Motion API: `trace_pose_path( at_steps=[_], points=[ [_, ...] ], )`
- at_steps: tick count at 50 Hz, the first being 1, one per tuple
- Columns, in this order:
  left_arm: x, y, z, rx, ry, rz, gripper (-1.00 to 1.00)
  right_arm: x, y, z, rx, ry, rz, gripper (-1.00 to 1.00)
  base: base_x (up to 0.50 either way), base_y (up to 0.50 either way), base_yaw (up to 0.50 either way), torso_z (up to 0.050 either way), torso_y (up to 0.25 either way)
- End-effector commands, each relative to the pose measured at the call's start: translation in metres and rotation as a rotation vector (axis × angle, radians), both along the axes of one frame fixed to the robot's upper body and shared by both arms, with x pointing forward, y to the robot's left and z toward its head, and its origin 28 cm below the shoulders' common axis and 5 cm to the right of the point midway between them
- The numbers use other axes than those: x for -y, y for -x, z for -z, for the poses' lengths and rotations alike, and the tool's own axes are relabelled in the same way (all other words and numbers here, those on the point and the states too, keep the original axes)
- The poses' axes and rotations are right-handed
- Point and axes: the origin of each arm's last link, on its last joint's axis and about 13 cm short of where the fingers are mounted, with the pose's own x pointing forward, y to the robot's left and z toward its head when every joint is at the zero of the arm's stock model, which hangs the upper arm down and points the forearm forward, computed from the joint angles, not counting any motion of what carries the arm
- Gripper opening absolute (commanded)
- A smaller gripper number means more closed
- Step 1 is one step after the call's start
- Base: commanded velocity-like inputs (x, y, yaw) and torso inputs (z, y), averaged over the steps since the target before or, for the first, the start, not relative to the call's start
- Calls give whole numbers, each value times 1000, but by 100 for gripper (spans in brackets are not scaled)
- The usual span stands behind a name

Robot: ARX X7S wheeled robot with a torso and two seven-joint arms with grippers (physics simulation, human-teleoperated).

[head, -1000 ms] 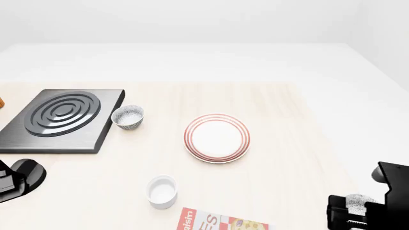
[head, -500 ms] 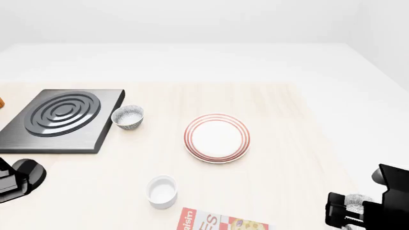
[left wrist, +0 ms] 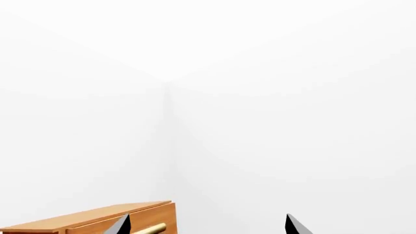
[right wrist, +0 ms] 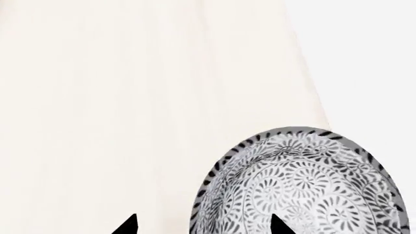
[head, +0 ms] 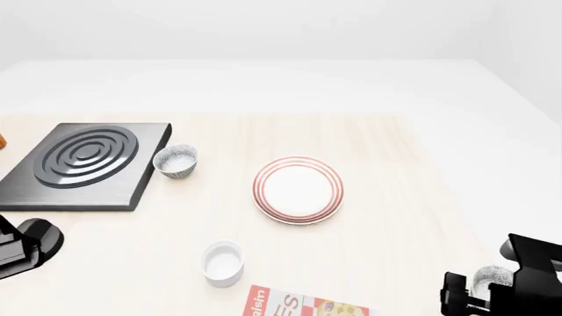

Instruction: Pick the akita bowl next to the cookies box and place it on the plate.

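The akita bowl (right wrist: 305, 180), grey-black speckled, sits near the table's right front corner, to the right of the cookies box (head: 303, 307). My right gripper (right wrist: 203, 225) is open and straddles the bowl's rim, one fingertip over its inside and one outside. In the head view this right gripper (head: 488, 295) covers most of that bowl (head: 485, 276). The red-ringed plate (head: 260, 189) lies at the table's middle with nothing on it. My left gripper (left wrist: 208, 227) is open and holds nothing, low at the left edge (head: 20, 245).
A second speckled bowl (head: 176, 160) stands beside a black stove plate (head: 83, 164) at the left. A plain white cup (head: 222, 262) sits in front of the plate. The left wrist view shows a wooden drawer unit (left wrist: 97, 222) and white walls.
My right arm has slid toward the near edge of the head view, closing in over the bowl. The left arm has hardly shifted. Nothing on the table has moved.
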Motion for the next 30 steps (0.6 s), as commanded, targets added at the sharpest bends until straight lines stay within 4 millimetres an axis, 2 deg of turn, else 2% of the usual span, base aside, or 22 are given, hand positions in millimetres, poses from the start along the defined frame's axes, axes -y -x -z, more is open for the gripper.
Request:
trace_pose_path(
  at_steps=[1, 8, 9, 16, 17, 30],
  points=[
    [0, 0, 0, 0, 0, 0, 100, -6, 0, 15, -30, -83, 10, 100, 0, 0, 0, 0, 0],
    [0, 0, 0, 1, 0, -1, 100, -8, 1, 13, -9, -76, -17, 100, 0, 0, 0, -2, 0],
    [0, 0, 0, 1, 0, -1, 100, -8, 1, 12, -10, -71, -8, -100, 0, 0, 0, -11, 0],
    [0, 0, 0, 0, 1, -1, 100, -10, -1, -5, 158, -16, -55, -100, 0, 0, 0, 0, 0],
    [-1, 0, 1, 0, 1, -1, 100, -10, -3, -11, 221, 43, -66, -100, 0, 0, 0, 0, 0],
    [-1, 0, 1, -1, 2, -2, 100, -10, -17, -54, 325, 57, -69, -100, 0, 0, 0, 0, 0]
  ],
)
